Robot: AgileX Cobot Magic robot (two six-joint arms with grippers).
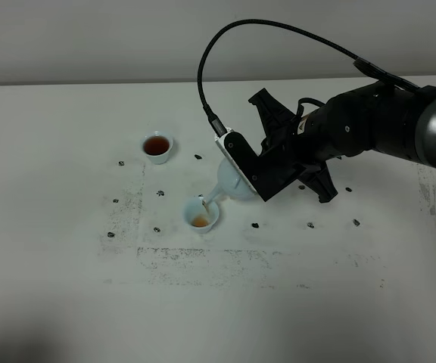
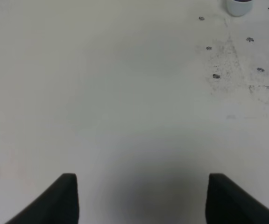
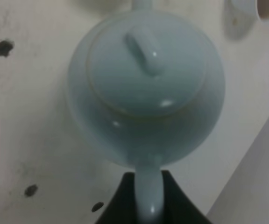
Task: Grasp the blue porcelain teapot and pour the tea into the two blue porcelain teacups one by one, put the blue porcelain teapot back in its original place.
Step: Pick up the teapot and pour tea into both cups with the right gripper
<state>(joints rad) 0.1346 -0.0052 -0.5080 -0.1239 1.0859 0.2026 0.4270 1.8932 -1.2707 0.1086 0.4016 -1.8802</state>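
The pale blue teapot (image 1: 228, 181) hangs tilted above the table, its spout down over the near teacup (image 1: 201, 216). A thin stream runs into that cup, which holds a little amber tea. The far teacup (image 1: 157, 146) stands upright, full of dark tea. My right gripper (image 1: 250, 185) is shut on the teapot's loop handle. In the right wrist view the teapot (image 3: 146, 88) fills the frame, with the handle between my dark fingers (image 3: 125, 200). My left gripper (image 2: 141, 200) is open and empty over bare table, far from a cup (image 2: 239, 5).
The white table (image 1: 66, 249) bears small dark marks (image 1: 255, 224) and a faint smudged rectangle around the cups. The right arm's black cable (image 1: 278, 30) arches over the back of the table. The table's far edge meets a grey wall.
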